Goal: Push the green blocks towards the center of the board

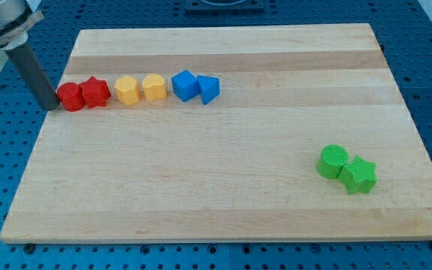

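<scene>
Green cylinder (333, 160) and green star (359, 175) touching, pair slanting down-right; my tip (53, 107) far off, jawless.

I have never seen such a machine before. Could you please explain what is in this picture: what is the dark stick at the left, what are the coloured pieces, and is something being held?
There is only one picture, from a camera looking down at a wooden board from above and a little in front. The dark stick is the end of a robot arm. It has no hand, so it holds nothing; it only pushes things with my tip, which now sits at the view's left edge of the board, right beside the red cylinder. A row runs rightward from there: red star, two yellow blocks, blue cube, blue wedge-like block. Far away, at the view's lower right, the green cylinder and green star touch each other.
</scene>
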Controlling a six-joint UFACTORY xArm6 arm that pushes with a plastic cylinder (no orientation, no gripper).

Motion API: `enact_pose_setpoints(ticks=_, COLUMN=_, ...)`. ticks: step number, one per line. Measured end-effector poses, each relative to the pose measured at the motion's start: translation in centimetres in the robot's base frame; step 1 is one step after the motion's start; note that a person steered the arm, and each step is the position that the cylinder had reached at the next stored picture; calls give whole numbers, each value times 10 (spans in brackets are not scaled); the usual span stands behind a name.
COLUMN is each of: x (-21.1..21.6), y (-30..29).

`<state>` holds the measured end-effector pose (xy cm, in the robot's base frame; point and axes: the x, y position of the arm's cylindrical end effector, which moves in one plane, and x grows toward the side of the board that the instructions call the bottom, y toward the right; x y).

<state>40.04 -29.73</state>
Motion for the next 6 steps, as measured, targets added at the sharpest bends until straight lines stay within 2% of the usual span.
enact_pose_setpoints(ticks=2, x=16, y=30)
enact_pose_setpoints(ticks=4, x=2, y=31)
enact_pose_setpoints(ticks=5, x=26, y=44)
enact_pose_setpoints(ticks=6, x=78, y=92)
